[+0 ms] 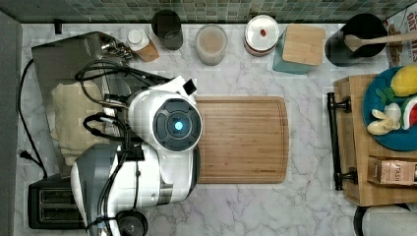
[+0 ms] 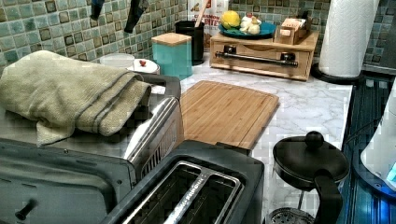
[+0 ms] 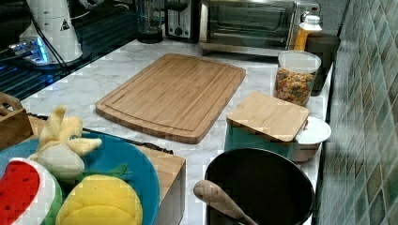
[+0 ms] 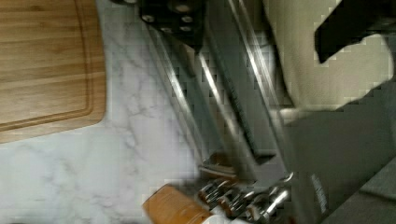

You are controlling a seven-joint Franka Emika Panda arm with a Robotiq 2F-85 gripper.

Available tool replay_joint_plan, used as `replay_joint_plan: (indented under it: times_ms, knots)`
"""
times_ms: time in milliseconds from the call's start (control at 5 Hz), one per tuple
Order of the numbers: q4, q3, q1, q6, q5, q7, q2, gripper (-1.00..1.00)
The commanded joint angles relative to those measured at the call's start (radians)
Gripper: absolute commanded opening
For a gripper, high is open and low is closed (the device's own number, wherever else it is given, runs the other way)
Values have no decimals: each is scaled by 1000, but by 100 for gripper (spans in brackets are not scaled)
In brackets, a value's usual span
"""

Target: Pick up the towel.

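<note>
The cream towel lies folded and rumpled on top of the steel toaster oven at the top view's left. The left view has the towel draped over the oven's roof. The white arm hangs over the gap between the oven and the wooden cutting board, hiding its gripper from above. In the wrist view my gripper is open above the oven's front edge. One dark finger is over the towel, not touching it.
A black toaster and a French press stand beside the oven. Jars, a teal canister and a black utensil pot line the tiled wall. A wooden tray with a blue plate of toy fruit sits at the top view's right.
</note>
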Motion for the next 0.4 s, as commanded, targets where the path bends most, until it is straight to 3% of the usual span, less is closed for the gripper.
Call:
replay_joint_plan:
  times_ms: [200, 400]
  knots:
    - [59, -43, 166, -62, 166, -234, -6, 100]
    - [84, 30, 134, -64, 168, -274, 31, 100]
